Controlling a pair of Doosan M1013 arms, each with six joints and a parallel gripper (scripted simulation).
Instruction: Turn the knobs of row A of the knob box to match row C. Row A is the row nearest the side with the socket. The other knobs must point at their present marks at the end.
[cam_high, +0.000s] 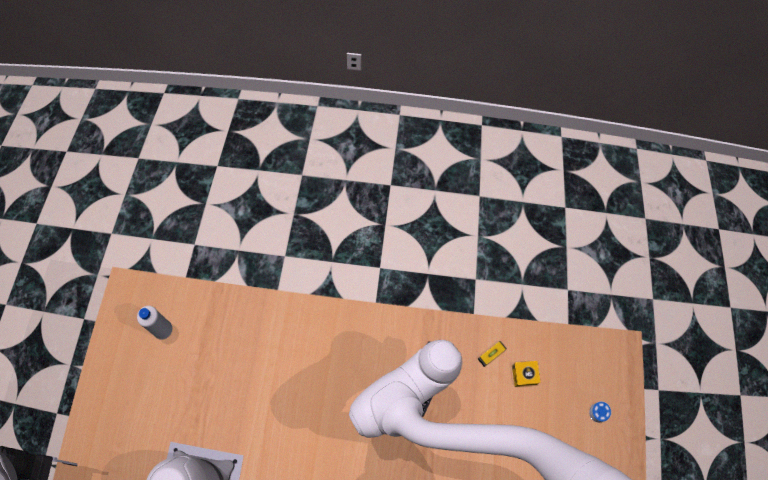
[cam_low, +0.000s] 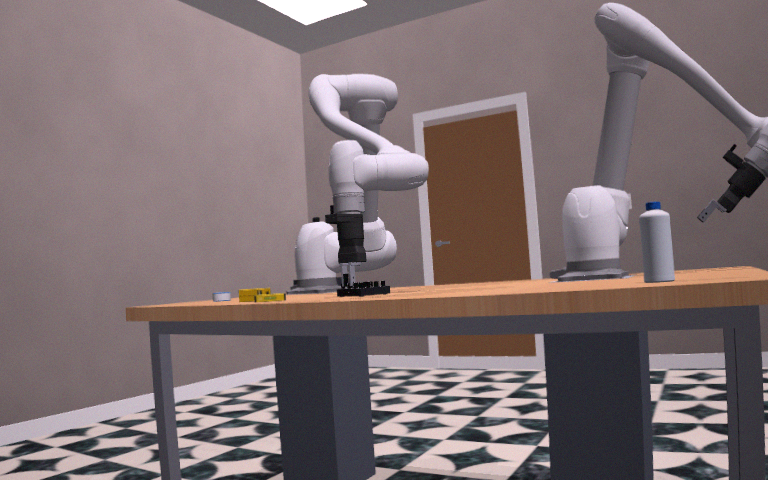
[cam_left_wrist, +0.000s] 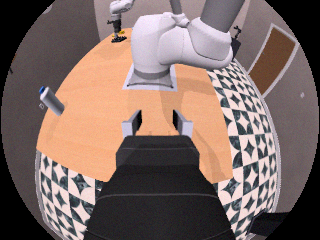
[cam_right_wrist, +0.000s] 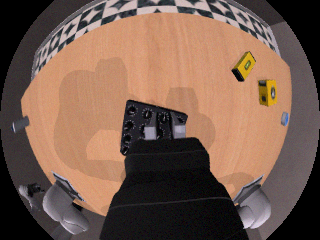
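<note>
- I have the knob box (cam_high: 425, 404) (cam_low: 368, 290) (cam_left_wrist: 119, 39) (cam_right_wrist: 138, 120) flat on the table (cam_high: 237, 350) (cam_low: 453, 294) (cam_left_wrist: 95, 135) (cam_right_wrist: 165, 60), under the right gripper (cam_low: 348, 283) (cam_left_wrist: 116, 37) (cam_right_wrist: 163, 118).
- The right gripper's jaws stand about a third open, one on each side of a knob; I see no firm hold. The left gripper (cam_high: 74, 464) (cam_low: 704, 216) (cam_left_wrist: 157, 116) is wide open, empty, well away from the box.
- My main worry is the neighbours: the knobs sit close, so a fingertip could brush one as the wrist turns and spoil a mark that must stay.
- Closing off-centre could drag the box askew; too light a pinch could slip round the knob and leave it short.
- The gripper hides part of the panel, and I can't make out a socket on the box, so I could mistake the row or misread row C.
- Count: one box, with about nine knobs showing and others possibly hidden; two arms, two grippers.
- Also one bottle (cam_high: 154, 322) (cam_low: 656, 246) (cam_left_wrist: 52, 101) (cam_right_wrist: 20, 124), one spirit level (cam_high: 492, 353) (cam_low: 270, 297) (cam_right_wrist: 244, 66), one tape measure (cam_high: 526, 373) (cam_low: 247, 294) (cam_right_wrist: 267, 93), one blue-and-white disc (cam_high: 600, 412) (cam_low: 221, 296) (cam_right_wrist: 285, 119).
</note>
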